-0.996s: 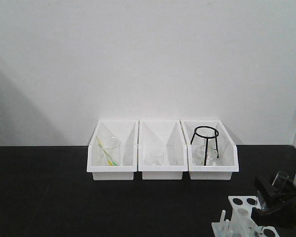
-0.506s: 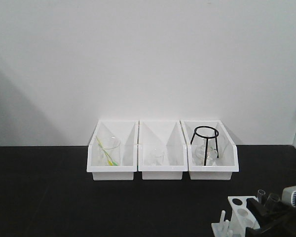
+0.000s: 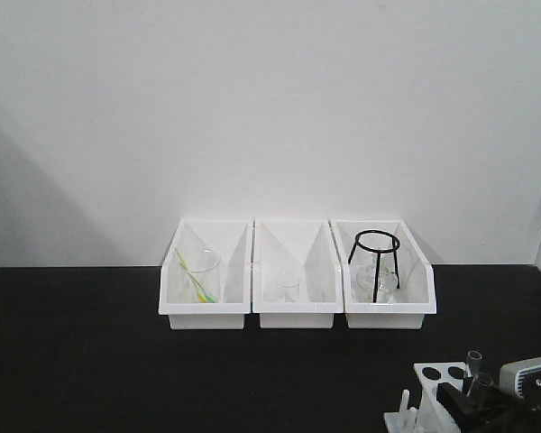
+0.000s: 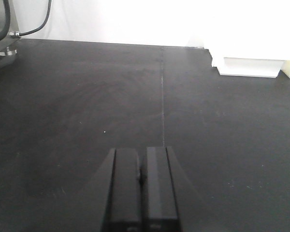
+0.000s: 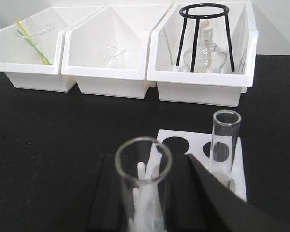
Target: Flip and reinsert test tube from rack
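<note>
test tube [image 5: 143, 186]: open end up, between the right gripper's fingers, standing in a hole of the rack
rack [image 5: 234, 171]: front right on the black table [image 4: 87, 96], with a second tube [image 5: 224, 137] standing in one hole
right gripper [image 5: 148, 162]: seemingly opening around the test tube
left gripper [image 4: 141, 181]: clenched, holding nothing
bins [image 5: 111, 86]: behind the rack

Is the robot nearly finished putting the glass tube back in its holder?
Yes, nearly, I think. Done: the right gripper has put a test tube in a hole, mouth up. In hand: it is letting go of the tube in the rack, beside a second tube standing in a hole. Left: draw the opened gripper away from the tube; its bottom end is hidden. The left gripper is shut, empty.
</note>
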{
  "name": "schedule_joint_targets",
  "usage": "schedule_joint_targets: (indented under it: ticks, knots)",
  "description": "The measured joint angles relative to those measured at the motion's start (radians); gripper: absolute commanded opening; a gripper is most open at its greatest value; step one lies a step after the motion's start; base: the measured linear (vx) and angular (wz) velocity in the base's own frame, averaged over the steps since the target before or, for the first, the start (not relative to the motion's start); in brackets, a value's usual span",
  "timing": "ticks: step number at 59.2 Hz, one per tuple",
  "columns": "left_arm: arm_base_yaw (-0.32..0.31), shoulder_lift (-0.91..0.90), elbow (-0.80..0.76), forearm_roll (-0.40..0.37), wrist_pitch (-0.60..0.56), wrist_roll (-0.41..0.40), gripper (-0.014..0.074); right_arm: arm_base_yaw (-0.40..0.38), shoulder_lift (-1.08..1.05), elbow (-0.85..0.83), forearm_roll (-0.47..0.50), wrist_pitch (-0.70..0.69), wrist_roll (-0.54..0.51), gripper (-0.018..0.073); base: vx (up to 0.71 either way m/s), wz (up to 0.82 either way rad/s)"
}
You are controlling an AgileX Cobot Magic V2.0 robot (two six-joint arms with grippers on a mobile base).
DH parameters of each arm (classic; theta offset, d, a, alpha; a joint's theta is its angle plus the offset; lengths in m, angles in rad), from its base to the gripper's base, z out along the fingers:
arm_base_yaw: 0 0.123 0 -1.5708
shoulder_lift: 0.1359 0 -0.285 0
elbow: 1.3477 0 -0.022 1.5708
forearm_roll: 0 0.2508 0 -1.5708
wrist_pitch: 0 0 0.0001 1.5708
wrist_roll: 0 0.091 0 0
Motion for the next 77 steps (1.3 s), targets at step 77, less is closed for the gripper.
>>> schedule_joint_targets:
  ticks: [77]
  knots:
    - [0.0, 0.0, 0.0, 0.0, 0.0, 0.0, -0.0006, 0.0, -0.852, 0.007, -0.021, 0.452, 0.09, 0.0495, 0.0, 0.0]
